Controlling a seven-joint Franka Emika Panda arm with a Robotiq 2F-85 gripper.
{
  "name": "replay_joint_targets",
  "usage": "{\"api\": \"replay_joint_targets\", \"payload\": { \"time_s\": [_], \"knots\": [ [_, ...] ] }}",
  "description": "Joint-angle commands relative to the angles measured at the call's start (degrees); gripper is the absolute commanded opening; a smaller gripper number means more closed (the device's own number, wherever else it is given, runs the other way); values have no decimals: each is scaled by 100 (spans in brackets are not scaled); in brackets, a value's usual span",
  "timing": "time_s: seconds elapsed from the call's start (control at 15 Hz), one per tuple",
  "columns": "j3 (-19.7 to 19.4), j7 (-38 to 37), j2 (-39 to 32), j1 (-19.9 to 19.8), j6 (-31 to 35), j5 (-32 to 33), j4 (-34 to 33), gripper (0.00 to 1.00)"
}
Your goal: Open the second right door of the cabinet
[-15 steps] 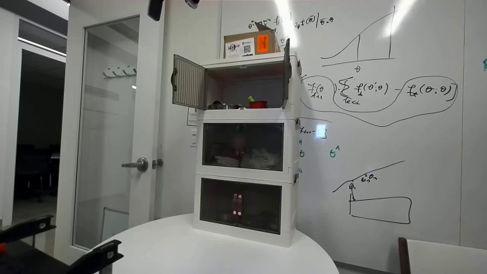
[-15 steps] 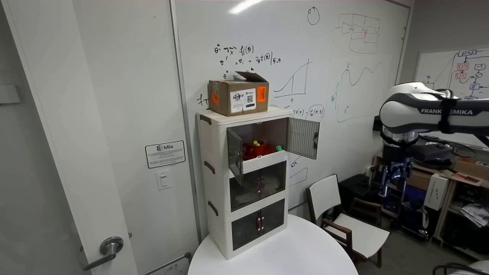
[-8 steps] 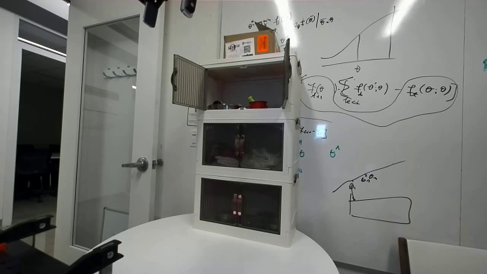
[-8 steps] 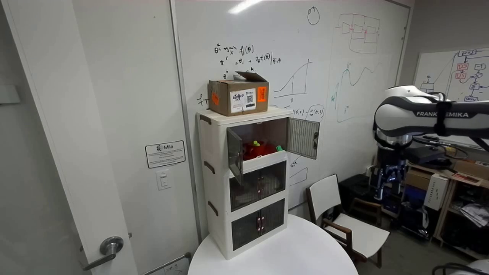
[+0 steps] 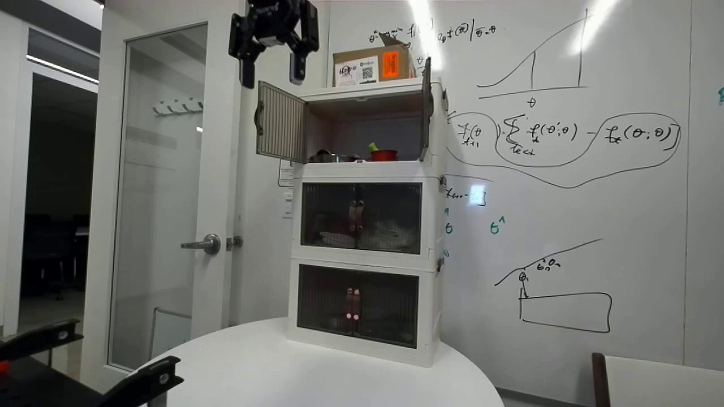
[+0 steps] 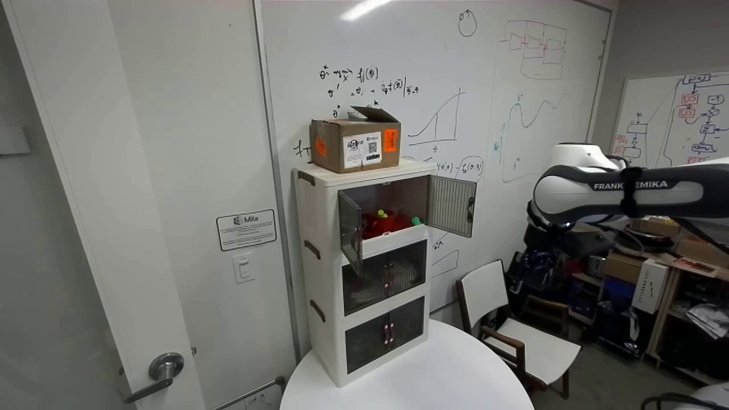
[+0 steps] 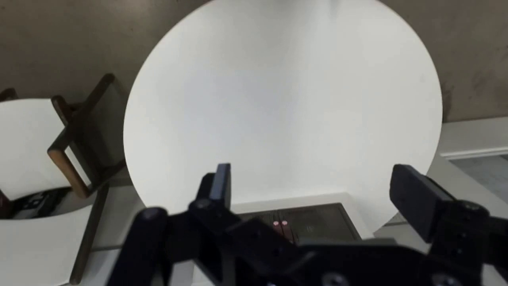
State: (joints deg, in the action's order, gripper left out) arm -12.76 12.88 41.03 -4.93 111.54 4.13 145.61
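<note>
in an exterior view the gripper (image 5: 272,78) hangs well into sight now, where half a second ago only its finger ends showed at the top; its fingers (image 5: 297,70) are spread wide apart; the second right door (image 5: 390,212) is closed as before, the right half of the middle tier of the white cabinet (image 5: 367,259); in an exterior view the arm (image 6: 618,196) has dropped lower and come nearer the cabinet; in the wrist view the fingers stand apart, the round table (image 7: 285,99) beyond them.
</note>
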Motion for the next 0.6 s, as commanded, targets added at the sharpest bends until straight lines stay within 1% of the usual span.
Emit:
{"api": "replay_joint_targets", "payload": {
  "time_s": [0.0, 0.2, 0.33, 0.53],
  "knots": [
    [71, -225, -161, 88, 909, -452, 276, 100],
    [-99, 31, -418, 273, 1068, -978, 355, 100],
    [-299, 446, -625, 450, 1018, -1358, 310, 100],
    [-506, 1016, -1010, 557, 1096, -1717, 224, 100]
  ]
}}
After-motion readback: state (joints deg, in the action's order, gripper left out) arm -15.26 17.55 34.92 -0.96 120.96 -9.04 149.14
